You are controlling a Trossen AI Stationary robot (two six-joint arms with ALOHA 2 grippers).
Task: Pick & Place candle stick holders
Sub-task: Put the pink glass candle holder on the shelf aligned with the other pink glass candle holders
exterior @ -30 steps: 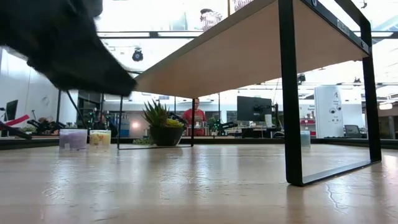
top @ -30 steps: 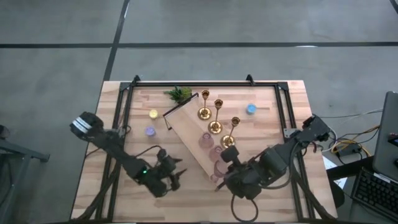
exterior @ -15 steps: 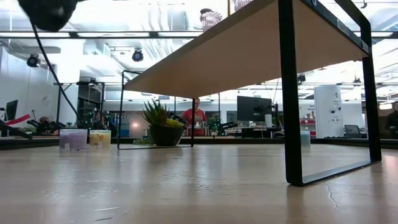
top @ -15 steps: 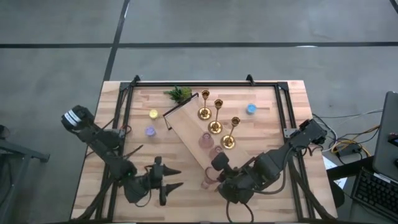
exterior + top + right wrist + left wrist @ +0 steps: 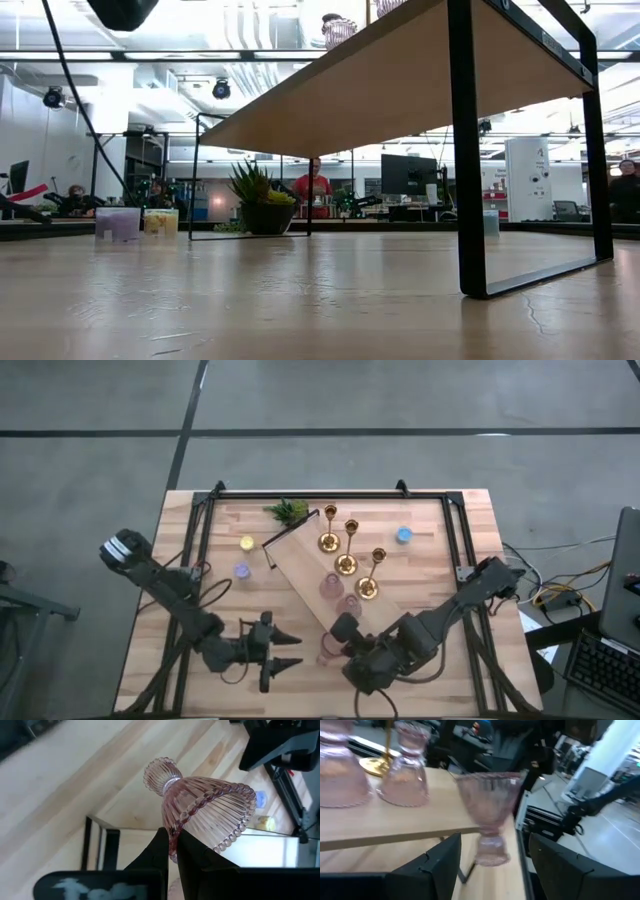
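Pale wooden tabletop (image 5: 430,530) fills mid-frame over grey floor, where the right gripper (image 5: 171,851) pinches a pink glass cup's (image 5: 330,647) rim beside the left gripper (image 5: 285,660), spread wide.

High view: straight down over the whole pale wooden table (image 5: 200,560). Low view: level at tabletop height, facing the room beyond. Wrist views: close, from opposite sides, both framing the ribbed pink glass cup (image 5: 489,815) (image 5: 200,815), also visible from above (image 5: 328,647).

table (image 5: 460,530) | on it: riser shelf (image 5: 300,555), plant sprig (image 5: 288,511), tealights (image 5: 246,544)
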